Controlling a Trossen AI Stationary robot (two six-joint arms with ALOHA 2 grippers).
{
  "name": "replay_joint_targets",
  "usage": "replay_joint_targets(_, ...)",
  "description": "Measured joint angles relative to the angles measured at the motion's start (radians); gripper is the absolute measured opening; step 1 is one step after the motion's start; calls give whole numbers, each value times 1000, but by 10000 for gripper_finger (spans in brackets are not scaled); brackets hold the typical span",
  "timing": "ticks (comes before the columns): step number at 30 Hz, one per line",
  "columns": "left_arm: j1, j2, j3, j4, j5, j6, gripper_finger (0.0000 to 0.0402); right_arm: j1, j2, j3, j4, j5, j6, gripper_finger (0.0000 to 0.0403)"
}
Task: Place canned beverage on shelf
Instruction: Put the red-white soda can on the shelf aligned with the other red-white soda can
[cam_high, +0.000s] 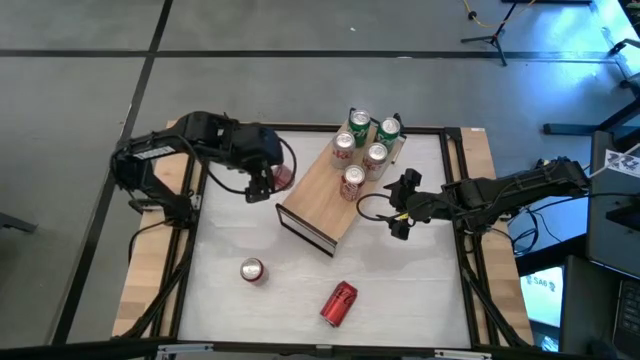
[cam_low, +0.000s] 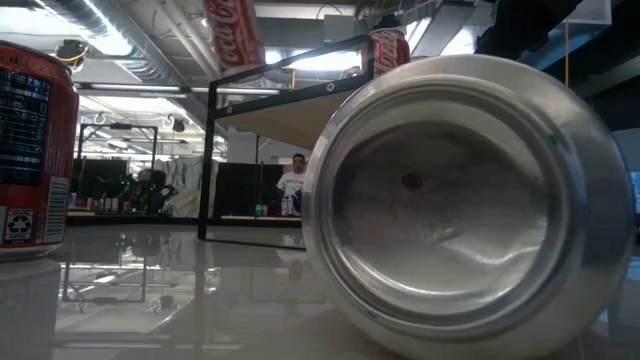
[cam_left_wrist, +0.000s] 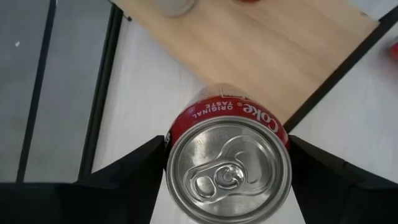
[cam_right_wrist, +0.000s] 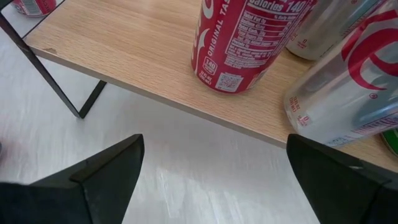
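The shelf (cam_high: 335, 190), a light-wood board on a dark frame, stands slantwise mid-table with several cans at its far end (cam_high: 362, 150). My left gripper (cam_high: 268, 180) is shut on a red cola can (cam_left_wrist: 227, 171) just left of the shelf; the can also shows high in the low view (cam_low: 235, 30). My right gripper (cam_high: 400, 207) is open and empty on the shelf's right side, its fingers (cam_right_wrist: 106, 174) well above the table before the board (cam_right_wrist: 137, 43) and a red can (cam_right_wrist: 239, 43). My left gripper pinches the red can between its two fingers, which lie on opposite sides of the can's wall just below the top rim (cam_left_wrist: 171, 146). The fingers come from above, pointing down. The can is about upright, top up, lifted clear of the table beside the shelf's left long edge.
One red can (cam_high: 252, 270) stands upright near the table's front left. Another red can (cam_high: 338, 303) lies on its side near the front edge, its bottom filling the low view (cam_low: 460, 200). A person (cam_low: 295, 180) shows far behind the table.
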Motion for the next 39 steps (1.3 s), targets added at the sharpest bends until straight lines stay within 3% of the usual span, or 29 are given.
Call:
replay_joint_targets(16, 8, 113, 3, 197, 137, 77, 279, 0, 0, 0, 0, 0, 0, 388)
replay_joint_targets(24, 26, 157, 3, 200, 186, 80, 279, 0, 0, 0, 0, 0, 0, 388)
replay_joint_targets(39, 25, 179, 3, 199, 182, 79, 279, 0, 0, 0, 0, 0, -1, 388)
